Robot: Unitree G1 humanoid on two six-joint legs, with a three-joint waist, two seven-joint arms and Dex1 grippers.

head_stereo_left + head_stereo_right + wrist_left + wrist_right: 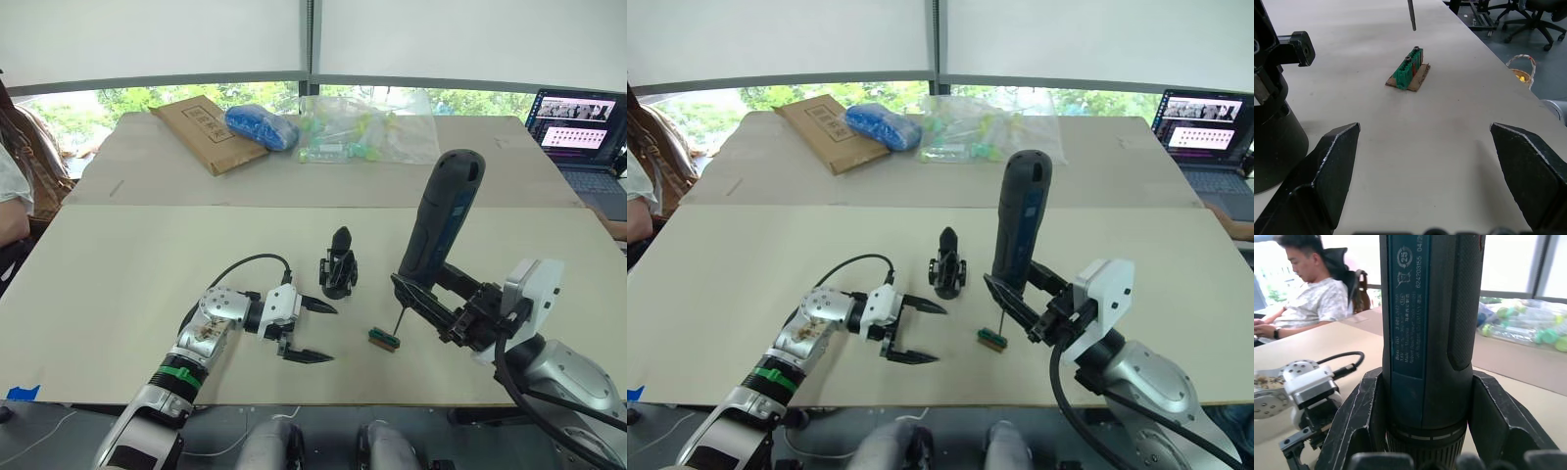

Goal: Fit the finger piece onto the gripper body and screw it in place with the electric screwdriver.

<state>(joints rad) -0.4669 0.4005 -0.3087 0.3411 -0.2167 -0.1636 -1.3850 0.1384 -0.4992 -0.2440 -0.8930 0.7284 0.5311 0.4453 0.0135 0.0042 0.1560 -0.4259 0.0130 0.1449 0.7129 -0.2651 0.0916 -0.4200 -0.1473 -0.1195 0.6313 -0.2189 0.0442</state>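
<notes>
**Screwdriver held upright over the green block, left fingers spread wide**

The right gripper (pixel 428 299) has its two black fingers clamped around the lower barrel of the electric screwdriver (pixel 440 217), which stands nearly upright, leaning slightly away from the robot. The right wrist view shows a dark blue label panel on the barrel with small printed symbols and rows of digits; "04/20" can be made out, the rest is too small to read. Its thin metal bit points down, the tip just above a small green-and-brown block (pixel 384 339) lying on the table (pixel 118 294).

The left gripper (pixel 315 331) rests low over the table with its fingers spread wide and nothing between them. The left wrist view shows the green block is a row of terminals on a brown base, with the bit tip hanging above it.

The gripper body (pixel 338 264) stands upright on its round base, just beyond the left gripper, its pointed black finger aimed upward.

At the table's far side lie a cardboard box (pixel 200 131), a blue bundle (pixel 262 125) and clear plastic bags (pixel 367 132). A laptop (pixel 578 137) sits at the right. A seated person (pixel 1308 293) appears in the right wrist view.
</notes>
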